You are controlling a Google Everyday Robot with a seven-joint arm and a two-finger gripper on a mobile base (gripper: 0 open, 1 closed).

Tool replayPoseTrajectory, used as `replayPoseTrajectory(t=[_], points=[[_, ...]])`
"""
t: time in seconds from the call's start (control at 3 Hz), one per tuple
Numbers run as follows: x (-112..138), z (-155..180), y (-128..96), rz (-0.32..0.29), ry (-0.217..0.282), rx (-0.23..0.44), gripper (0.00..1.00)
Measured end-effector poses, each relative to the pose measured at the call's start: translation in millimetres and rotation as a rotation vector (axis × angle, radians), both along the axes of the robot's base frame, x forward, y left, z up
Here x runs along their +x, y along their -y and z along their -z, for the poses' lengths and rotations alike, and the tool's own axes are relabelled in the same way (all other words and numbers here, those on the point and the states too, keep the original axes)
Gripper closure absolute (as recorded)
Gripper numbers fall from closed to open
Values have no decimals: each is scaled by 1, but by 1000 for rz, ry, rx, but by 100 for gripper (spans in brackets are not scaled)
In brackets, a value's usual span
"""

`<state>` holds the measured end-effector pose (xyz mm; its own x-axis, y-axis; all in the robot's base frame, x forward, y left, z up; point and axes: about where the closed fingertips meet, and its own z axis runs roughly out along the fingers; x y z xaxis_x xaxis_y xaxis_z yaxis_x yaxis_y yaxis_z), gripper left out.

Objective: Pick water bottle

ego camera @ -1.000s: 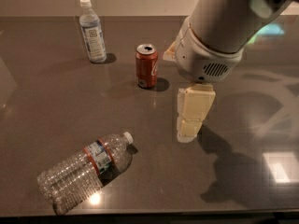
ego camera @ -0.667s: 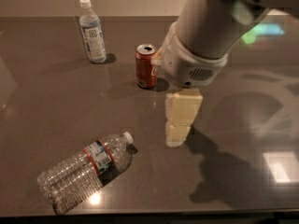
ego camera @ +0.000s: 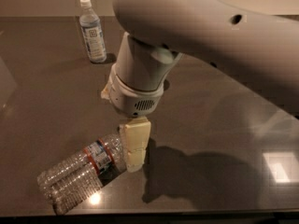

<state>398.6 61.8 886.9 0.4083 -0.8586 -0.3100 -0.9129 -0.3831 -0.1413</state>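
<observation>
The water bottle [ego camera: 77,174] lies on its side at the front left of the dark table [ego camera: 42,106]. It is clear and ribbed, with a red, white and blue label band near its neck. Its neck end points right and up, and its cap is hidden behind my gripper. My gripper [ego camera: 134,146] is cream-coloured and hangs from the big white arm [ego camera: 140,73]. It stands right at the bottle's neck end, down near the table top. Whether it touches the bottle does not show.
A smaller upright bottle [ego camera: 92,31] with a wide pale blue-white label stands at the back left. The table's front edge [ego camera: 149,214] runs just below the lying bottle. The arm covers the middle of the table and casts a shadow [ego camera: 196,171] to the right.
The arm has moved left and toward the front, from beside the red can to the lying bottle's neck end. The red can is now hidden behind the arm.
</observation>
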Motion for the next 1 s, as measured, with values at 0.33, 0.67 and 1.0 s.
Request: replayPoseTrajectory(t=[0.33,0.67,1.0], points=[[-8,19,-20,-60,-19,-9,0],[-14,35,-31,-95,-18,-34,0],[-16,42,-35,-102,-20,-63,14]])
